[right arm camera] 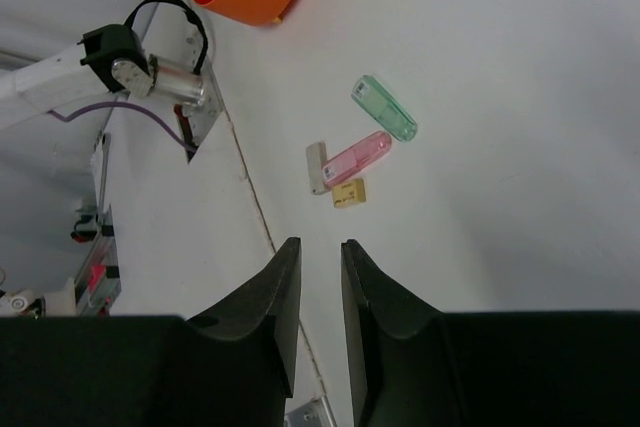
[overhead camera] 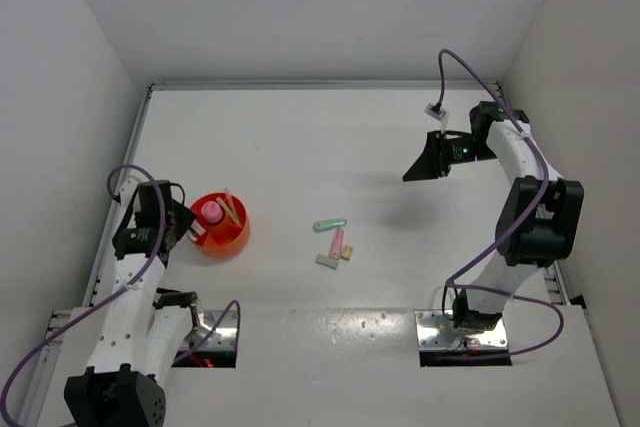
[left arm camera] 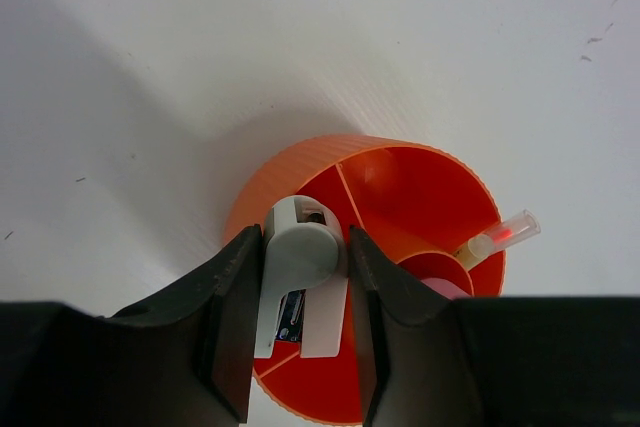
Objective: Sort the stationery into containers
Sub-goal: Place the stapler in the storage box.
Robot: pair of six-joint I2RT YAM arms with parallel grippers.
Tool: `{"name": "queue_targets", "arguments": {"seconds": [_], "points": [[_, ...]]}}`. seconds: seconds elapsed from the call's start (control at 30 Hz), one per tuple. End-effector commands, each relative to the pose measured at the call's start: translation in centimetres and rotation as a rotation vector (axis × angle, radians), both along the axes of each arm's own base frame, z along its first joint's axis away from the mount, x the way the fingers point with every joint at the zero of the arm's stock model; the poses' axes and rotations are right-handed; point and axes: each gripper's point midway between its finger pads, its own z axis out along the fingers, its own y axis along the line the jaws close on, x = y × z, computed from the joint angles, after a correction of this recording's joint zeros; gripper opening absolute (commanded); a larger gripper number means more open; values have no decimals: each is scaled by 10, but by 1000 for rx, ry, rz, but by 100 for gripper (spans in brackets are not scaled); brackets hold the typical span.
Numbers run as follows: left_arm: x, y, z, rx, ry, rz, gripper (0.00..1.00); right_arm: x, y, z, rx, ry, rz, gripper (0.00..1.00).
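Left tool (left arm camera: 305, 247) clenched on grey-white item (left arm camera: 292, 257) over bowl (left arm camera: 300, 162), beside divider (left arm camera: 350, 197). Risk: released item straddles divider or tips over rim. Right tool (right arm camera: 320, 247) narrowly parted, empty, high above worktop (right arm camera: 500, 97); green marker (right arm camera: 384, 107), pink marker (right arm camera: 357, 157), white eraser (right arm camera: 317, 167), yellow eraser (right arm camera: 349, 193) clustered mid-worktop.

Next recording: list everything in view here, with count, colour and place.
orange bowl: one, divided inside, table's left.
pink-capped tube: one, standing in the bowl.
pen: at least one, yellowish, clear cap, leaning out of the bowl.
grey-white item: one, gripped over the bowl.
mint-green marker: one, table centre.
pink marker: one, just nearer than it.
white eraser: one, beside the pink marker.
yellow eraser: one, beside the pink marker.
left gripper: black, shut on the grey-white item.
right gripper: black, empty, jaws slightly apart, raised at far right.
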Motion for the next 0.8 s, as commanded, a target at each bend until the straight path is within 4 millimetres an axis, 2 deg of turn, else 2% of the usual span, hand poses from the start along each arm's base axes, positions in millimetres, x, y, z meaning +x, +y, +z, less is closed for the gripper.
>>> {"name": "queue_targets", "arguments": {"seconds": [0.0, 0.13, 0.43, 0.6, 0.77], "points": [[2, 2, 7, 20, -37, 17, 0, 8, 3, 14, 35, -73, 17, 23], [2, 0, 10, 28, -40, 17, 0, 9, 3, 16, 34, -81, 21, 23], [0, -1, 11, 30, -34, 23, 7, 6, 4, 17, 44, -81, 27, 23], [-1, -5, 10, 37, -25, 9, 16, 6, 4, 17, 44, -81, 27, 23], [-1, -5, 10, 38, -28, 13, 20, 5, 4, 17, 45, -72, 26, 23]]}}
